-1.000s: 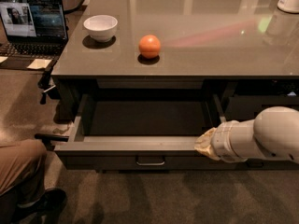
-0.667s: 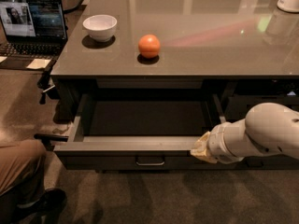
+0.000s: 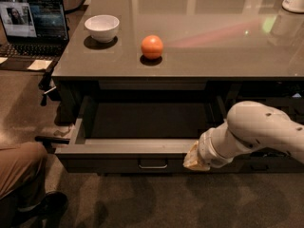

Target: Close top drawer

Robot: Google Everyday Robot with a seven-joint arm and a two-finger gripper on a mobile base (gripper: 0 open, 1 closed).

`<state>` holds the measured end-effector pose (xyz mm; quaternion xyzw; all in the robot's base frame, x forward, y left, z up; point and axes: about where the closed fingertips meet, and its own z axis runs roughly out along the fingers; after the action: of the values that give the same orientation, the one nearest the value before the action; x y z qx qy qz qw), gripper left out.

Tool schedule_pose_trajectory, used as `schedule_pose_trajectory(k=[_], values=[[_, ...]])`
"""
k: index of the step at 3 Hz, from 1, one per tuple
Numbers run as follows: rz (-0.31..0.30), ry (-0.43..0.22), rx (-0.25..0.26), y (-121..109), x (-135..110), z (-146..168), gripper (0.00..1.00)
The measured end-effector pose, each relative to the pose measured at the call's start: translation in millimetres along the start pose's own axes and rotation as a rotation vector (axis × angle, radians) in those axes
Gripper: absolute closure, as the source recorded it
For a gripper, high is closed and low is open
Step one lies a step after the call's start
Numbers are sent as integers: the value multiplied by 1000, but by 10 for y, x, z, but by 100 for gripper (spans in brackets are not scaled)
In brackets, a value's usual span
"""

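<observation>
The top drawer [image 3: 128, 148] stands pulled far out under the glossy grey counter [image 3: 199, 46]. It is wide, shallow and dark grey, with a small metal loop handle [image 3: 153, 164] centred on its front. My gripper [image 3: 194, 159] is at the end of the white arm that comes in from the right. It sits against the right part of the drawer's front, just right of the handle. The arm's wrist leaves the fingers in view.
A white bowl [image 3: 101, 27] and an orange ball [image 3: 152, 46] sit on the counter. An open laptop [image 3: 33, 25] stands at the far left. A person's leg and shoe [image 3: 23, 184] are at the lower left. A narrower dark drawer column [image 3: 285, 103] lies behind my arm.
My arm has swung a little to the left and downward along the drawer front. The drawer looks as far out as before.
</observation>
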<state>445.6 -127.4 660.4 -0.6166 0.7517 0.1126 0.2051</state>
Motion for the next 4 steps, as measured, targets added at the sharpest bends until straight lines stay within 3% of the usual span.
schedule_pose_trajectory(k=[1,3,4], values=[[-34,17,-37,-7,-36,97,58],[-70,53,-46,-217,-84,166,12],[-71,56,-47,-209,-81,170,0]])
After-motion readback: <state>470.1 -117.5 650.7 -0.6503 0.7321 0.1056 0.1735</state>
